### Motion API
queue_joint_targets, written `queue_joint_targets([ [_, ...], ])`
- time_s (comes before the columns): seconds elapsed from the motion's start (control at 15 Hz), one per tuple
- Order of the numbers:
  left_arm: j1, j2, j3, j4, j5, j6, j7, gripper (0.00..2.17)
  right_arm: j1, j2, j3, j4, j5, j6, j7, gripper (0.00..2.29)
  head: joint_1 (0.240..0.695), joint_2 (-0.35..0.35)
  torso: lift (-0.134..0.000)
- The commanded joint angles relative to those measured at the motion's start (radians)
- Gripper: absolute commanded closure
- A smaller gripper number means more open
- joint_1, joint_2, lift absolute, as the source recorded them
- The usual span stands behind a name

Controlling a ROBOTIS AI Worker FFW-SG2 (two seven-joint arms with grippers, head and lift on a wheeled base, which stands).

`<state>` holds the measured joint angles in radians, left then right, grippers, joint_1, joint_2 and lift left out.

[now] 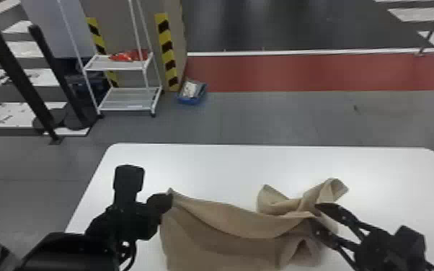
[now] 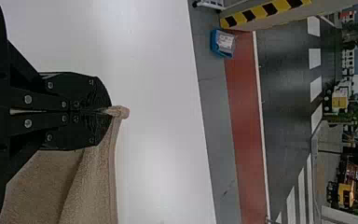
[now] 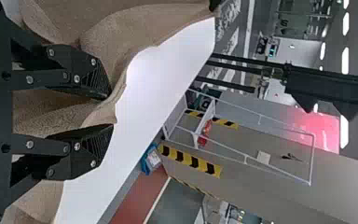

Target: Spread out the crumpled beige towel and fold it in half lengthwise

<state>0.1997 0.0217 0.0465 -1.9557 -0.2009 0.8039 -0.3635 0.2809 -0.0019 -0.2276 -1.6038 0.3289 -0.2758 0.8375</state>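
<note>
Loosely rumpled towel (image 1: 223, 225), left claw (image 1: 169, 201) pinching corner (image 2: 120, 111), right claw (image 1: 315, 217) agape

Beige towel (image 1: 227, 225) on white table (image 1: 205, 169), left gripper (image 1: 171, 200) at one corner.

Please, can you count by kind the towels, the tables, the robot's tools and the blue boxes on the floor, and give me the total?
Towel: 1, beige
Table: 1, white
Tools: 2, left tool and right tool
Blue box: 1
Total: 5
</note>
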Motion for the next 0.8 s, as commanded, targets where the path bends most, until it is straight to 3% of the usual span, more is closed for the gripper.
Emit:
queue_joint_targets([
  [0.0, -0.005, 0.000, 0.000, 0.006, 0.000, -0.001, 0.000, 1.72, -0.036, -0.001, -0.072, 0.016, -0.060, -0.004, 0.005, 0.02, 0.695, 0.067, 0.000],
  [0.2, -0.008, 0.003, 0.003, 0.012, 0.000, -0.001, -0.002, 1.72, -0.184, -0.015, -0.153, 0.173, -0.034, 0.024, -0.012, 0.03, 0.695, 0.017, 0.000],
  [0.4, -0.006, 0.003, 0.003, 0.014, 0.000, -0.001, -0.006, 1.72, -0.313, -0.079, -0.164, 0.351, -0.039, 0.048, -0.018, 0.04, 0.695, -0.046, 0.000],
  [0.53, -0.006, 0.001, 0.006, 0.014, 0.000, -0.001, -0.008, 1.72, -0.368, -0.104, -0.164, 0.435, -0.031, 0.057, -0.020, 0.04, 0.695, -0.067, 0.000],
  [0.73, -0.006, 0.000, 0.006, 0.020, 0.000, -0.007, -0.009, 1.72, -0.467, -0.150, -0.154, 0.578, 0.038, 0.073, -0.043, 0.04, 0.695, -0.090, 0.000],
])
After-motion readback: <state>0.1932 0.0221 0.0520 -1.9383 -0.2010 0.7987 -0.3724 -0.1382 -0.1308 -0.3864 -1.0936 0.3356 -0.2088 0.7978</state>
